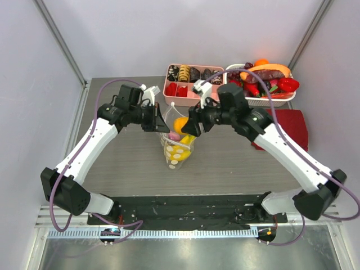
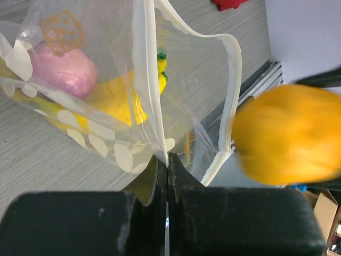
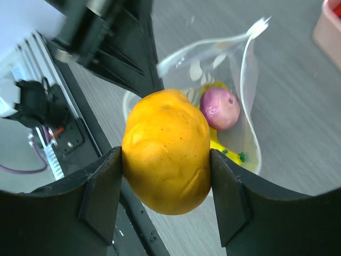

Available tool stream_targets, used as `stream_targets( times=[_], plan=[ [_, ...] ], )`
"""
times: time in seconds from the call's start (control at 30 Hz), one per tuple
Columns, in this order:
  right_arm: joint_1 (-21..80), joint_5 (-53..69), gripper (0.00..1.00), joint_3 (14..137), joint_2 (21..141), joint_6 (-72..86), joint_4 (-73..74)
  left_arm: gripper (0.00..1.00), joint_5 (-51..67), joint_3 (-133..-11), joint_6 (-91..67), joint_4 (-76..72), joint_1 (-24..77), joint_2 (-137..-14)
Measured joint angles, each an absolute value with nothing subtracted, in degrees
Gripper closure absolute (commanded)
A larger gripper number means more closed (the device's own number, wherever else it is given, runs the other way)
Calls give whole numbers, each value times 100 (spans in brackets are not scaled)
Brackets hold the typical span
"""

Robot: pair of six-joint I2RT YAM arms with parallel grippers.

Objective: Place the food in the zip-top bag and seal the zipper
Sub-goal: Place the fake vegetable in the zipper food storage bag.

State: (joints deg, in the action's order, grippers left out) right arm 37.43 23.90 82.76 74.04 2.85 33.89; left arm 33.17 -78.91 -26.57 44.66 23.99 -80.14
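Zip-top bag rim pinched in left hand, right hand clasping orange fruit over its mouth

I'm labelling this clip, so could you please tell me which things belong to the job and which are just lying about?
Job: zip-top bag, pinched by left gripper; orange fruit in right gripper; pink fruit and banana, bagged.
Lying about: pink compartment tray, white basket, red cloth.

The top view looks steeply down from above and behind the arm bases, taking in the whole bench. Each wrist view sits close behind its own end effector, the left and the right. Both share the zip-top bag mouth and the orange fruit.
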Motion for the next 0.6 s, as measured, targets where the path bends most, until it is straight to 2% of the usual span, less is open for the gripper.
stream_targets(
  times=[0.13, 0.2, 0.3, 0.33, 0.43, 0.53, 0.6],
  plan=[
    [4025, 2134, 74, 8173, 7996, 174, 3426, 100, 3371, -7891, -2657, 4449, 2399, -8014],
    [4104, 1944, 70, 8173, 8263, 137, 3395, 100, 3387, -7883, -2652, 4447, 2397, -8014],
    [4163, 1730, 40, 8193, 8562, 117, 3232, 100, 3441, -7854, -2657, 4425, 2386, -8014],
    [4176, 1673, 27, 8208, 8648, 113, 3175, 100, 3463, -7837, -2657, 4410, 2386, -8014],
    [4202, 1568, 8, 8357, 8855, 121, 3105, 100, 3518, -7791, -2661, 4368, 2386, -8014],
    [4202, 1468, 2, 8488, 8912, 139, 3059, 100, 3566, -7776, -2668, 4355, 2370, -8009],
    [4191, 1420, 2, 8521, 8873, 141, 3046, 100, 3586, -7769, -2676, 4351, 2349, -8007]
  ],
)
